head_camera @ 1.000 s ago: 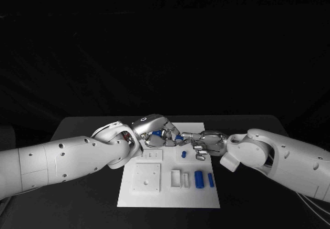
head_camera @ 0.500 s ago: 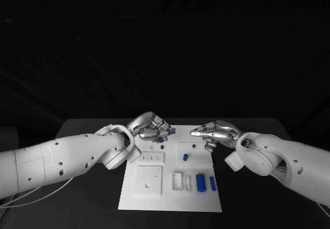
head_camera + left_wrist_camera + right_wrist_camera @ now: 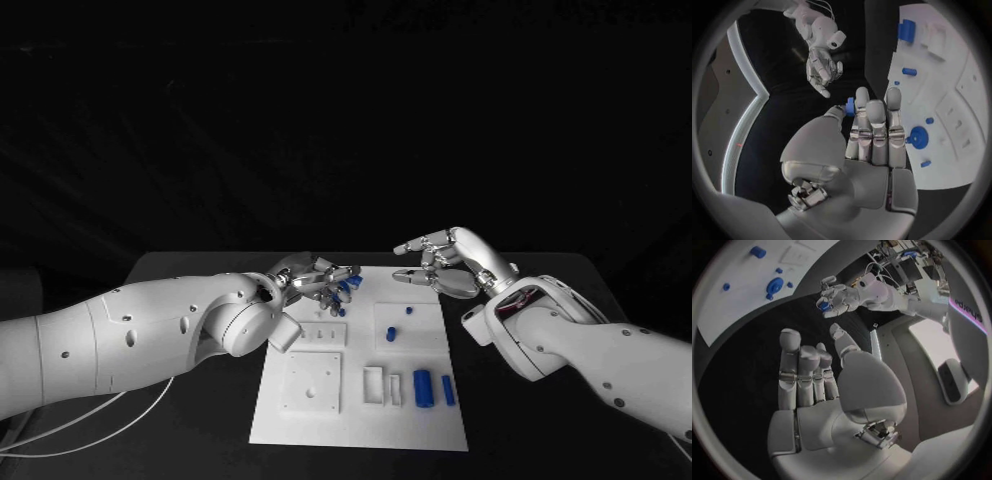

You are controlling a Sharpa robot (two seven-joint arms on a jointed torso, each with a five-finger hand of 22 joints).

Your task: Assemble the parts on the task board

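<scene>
The task board [image 3: 361, 400], a flat white matte plate with shallow rectangular recesses, lay on the black surface [image 3: 173, 275]. Small glossy blue parts [image 3: 423, 387], mostly short cylinders and pegs, sat near its right side. The left hand [image 3: 315, 282], metallic silver, hovered at the board's far left corner, pinching a small blue part [image 3: 850, 106] between thumb and fingers [image 3: 876, 125]. The right hand [image 3: 450, 262] hung above the board's far right corner, its fingers [image 3: 801, 370] released, apart, grasping nothing.
</scene>
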